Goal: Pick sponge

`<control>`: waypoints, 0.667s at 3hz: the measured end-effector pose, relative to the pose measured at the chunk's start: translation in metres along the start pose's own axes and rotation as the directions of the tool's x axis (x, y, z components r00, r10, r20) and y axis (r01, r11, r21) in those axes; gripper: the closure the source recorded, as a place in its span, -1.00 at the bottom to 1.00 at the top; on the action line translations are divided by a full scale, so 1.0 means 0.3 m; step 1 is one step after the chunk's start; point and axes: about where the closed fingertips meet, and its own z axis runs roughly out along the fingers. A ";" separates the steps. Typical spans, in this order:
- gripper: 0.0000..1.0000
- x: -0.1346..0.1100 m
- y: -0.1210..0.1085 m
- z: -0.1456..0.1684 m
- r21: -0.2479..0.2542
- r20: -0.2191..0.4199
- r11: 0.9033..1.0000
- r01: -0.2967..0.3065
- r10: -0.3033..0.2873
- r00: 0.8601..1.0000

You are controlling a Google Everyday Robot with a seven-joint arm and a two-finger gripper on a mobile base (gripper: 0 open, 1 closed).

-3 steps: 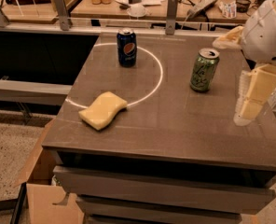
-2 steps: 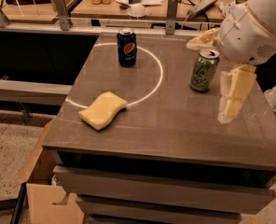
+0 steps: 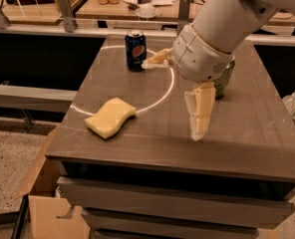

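Observation:
The sponge (image 3: 110, 117) is a pale yellow flat pad with wavy sides. It lies on the brown table (image 3: 247, 133) near the front left, touching a white circle line. My gripper (image 3: 170, 100) hangs over the table's middle, to the right of the sponge and above the tabletop. Its two pale yellow fingers are spread wide: one finger (image 3: 157, 59) points left toward the blue can, the other (image 3: 200, 111) points down. The gripper is open and empty.
A blue Pepsi can (image 3: 135, 50) stands at the back left of the table. A green can (image 3: 224, 79) stands behind my wrist, mostly hidden. A cardboard box (image 3: 48, 213) sits on the floor at lower left. Benches with clutter lie behind.
My arm has swung left from the table's right edge to over its middle, now covering the green can and closer to the sponge. The sponge and cans have not moved.

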 end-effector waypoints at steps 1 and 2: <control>-1.00 -0.068 -0.040 0.103 -0.047 0.020 0.993 0.104 -0.104 0.994; -1.00 -0.130 -0.090 0.223 -0.105 0.030 0.971 0.214 -0.212 0.977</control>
